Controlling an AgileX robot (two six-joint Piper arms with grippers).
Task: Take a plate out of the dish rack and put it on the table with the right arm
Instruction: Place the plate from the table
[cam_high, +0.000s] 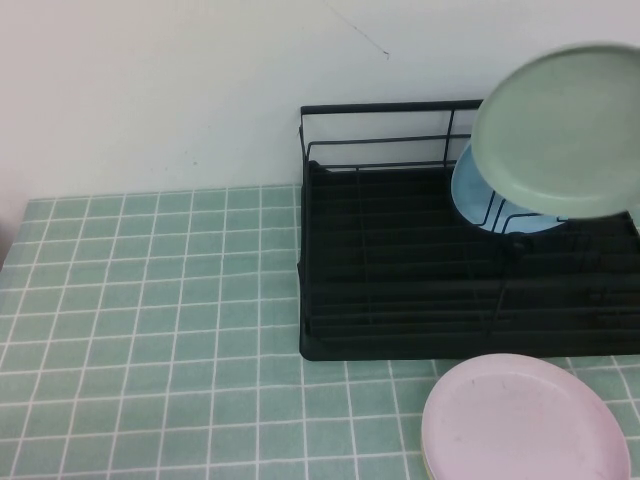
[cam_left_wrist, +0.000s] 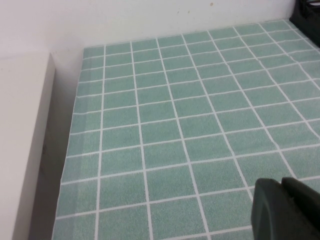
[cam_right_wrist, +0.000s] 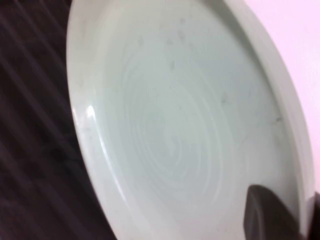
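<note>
The right gripper (cam_right_wrist: 280, 215) has its jaws clamped on the rim of the green plate (cam_high: 560, 130), lifted above the dish rack (cam_high: 400, 270); stiff and smooth, it could slip. The left gripper (cam_left_wrist: 287, 210) hangs over the worktop (cam_left_wrist: 175, 125), jaw state unclear.

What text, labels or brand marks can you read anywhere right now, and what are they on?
None: no readable writing shows in any view.
Mint-green plate, held up over the dish rack in the right gripper: plain.
Blue plate, pink plate, tiled table: unmarked.
Left gripper, low over the table: no label visible.
</note>
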